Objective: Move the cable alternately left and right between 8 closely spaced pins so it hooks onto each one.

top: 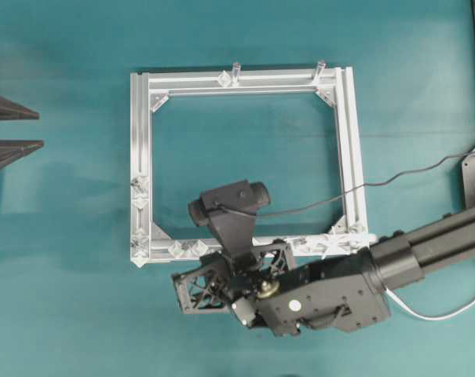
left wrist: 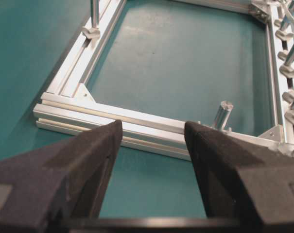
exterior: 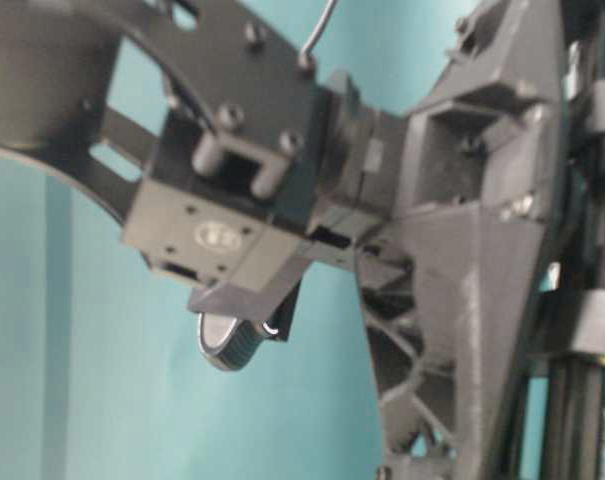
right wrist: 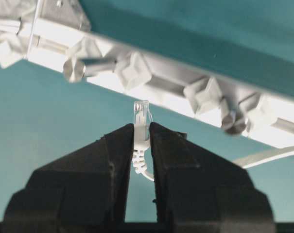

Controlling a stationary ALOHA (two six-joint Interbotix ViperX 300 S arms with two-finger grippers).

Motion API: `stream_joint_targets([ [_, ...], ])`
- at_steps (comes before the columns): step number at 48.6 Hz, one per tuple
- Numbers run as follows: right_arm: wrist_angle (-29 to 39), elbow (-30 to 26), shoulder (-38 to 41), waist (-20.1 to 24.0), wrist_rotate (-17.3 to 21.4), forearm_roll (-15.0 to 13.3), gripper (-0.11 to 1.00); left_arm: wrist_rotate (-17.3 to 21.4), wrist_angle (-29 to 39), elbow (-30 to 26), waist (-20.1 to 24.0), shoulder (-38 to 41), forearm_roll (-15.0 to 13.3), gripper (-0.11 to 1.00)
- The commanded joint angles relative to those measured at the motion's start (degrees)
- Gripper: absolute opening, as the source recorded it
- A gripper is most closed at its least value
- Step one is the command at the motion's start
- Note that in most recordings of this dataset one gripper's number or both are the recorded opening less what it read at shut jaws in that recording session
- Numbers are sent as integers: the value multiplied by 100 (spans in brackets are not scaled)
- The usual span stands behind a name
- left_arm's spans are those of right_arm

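White cable (right wrist: 141,141) plug | pinched in right gripper (right wrist: 141,132) | below pins (right wrist: 133,71)

No legible text or labels

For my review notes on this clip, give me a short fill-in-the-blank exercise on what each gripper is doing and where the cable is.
1. The right gripper is shut on the cable's small white ____.
2. The left gripper has its jaws ____ and holds nothing.
3. Seen from overhead, the metal frame forms a ____ shape on the teal table.

Missing words: plug; open; square
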Motion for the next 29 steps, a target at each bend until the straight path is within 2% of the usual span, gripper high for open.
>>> stream_joint_targets([
  [1,9,-79,-123,-97,-26,-35,15,-9,-26,-97,-9,44,18,64],
  [14,9,-44,-123,-229,-220,-35,15,-9,-35,-88,-18,44,18,64],
  [29,-18,9,-132,-299,-229,-35,15,-9,-26,-88,-18,35,18,64],
])
